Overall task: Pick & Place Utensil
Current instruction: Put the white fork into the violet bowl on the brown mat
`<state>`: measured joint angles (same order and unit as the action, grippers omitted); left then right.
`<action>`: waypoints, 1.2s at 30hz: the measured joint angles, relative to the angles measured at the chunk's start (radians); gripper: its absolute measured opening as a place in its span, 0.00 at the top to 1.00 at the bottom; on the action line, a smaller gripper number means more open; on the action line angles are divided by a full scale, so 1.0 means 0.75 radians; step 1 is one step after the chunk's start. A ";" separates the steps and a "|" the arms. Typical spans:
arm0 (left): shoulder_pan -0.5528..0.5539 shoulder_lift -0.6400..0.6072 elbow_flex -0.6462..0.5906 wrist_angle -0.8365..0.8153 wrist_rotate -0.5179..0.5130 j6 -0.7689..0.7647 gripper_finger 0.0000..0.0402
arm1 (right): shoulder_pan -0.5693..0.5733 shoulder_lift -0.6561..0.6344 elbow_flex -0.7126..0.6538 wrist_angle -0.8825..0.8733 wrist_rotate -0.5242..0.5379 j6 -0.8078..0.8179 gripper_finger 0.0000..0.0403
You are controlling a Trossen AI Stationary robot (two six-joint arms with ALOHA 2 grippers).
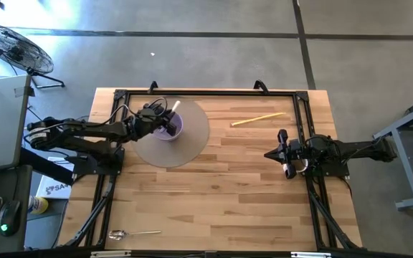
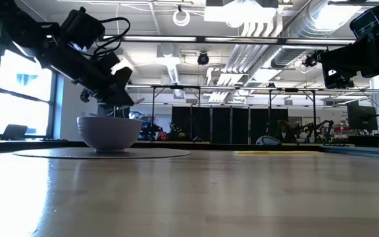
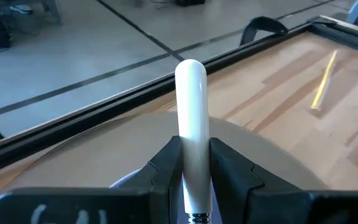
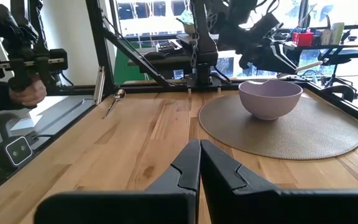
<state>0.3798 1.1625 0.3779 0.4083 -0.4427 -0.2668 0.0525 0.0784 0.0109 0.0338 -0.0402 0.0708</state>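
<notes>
A utensil with a white handle is in my left gripper, which is shut on it over the pale purple bowl. The bowl stands on a round grey mat; in the low view the bowl sits under the slanting left arm. The utensil's working end is hidden below the fingers. A yellow stick lies on the table toward the far right. A metal spoon lies near the near left corner. My right gripper is shut and holds nothing, hovering at the table's right side. My left gripper pinches the white handle between its two fingers, low down near the metal collar. The fingers lie across the handle and come slanting down from the table's left. The free end sticks up and out past the fingers, over the bowl.
A black metal frame runs along the table's far, left and right edges. Bare wood lies between the mat and the right arm. In the right wrist view a person's hand holds a device beyond the table.
</notes>
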 joint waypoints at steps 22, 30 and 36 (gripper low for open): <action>0.001 0.222 0.000 0.189 -0.155 -0.105 0.82 | 0.000 0.000 0.000 0.000 0.000 0.000 0.99; 0.001 0.229 0.000 0.179 -0.159 -0.198 0.82 | 0.000 0.000 0.000 0.000 0.000 0.000 0.99; 0.000 0.307 0.000 0.188 -0.184 -0.224 0.82 | -0.001 0.000 0.000 0.000 0.000 0.000 0.99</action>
<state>0.3798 1.3926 0.3779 0.5495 -0.5807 -0.4348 0.0521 0.0784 0.0109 0.0338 -0.0402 0.0708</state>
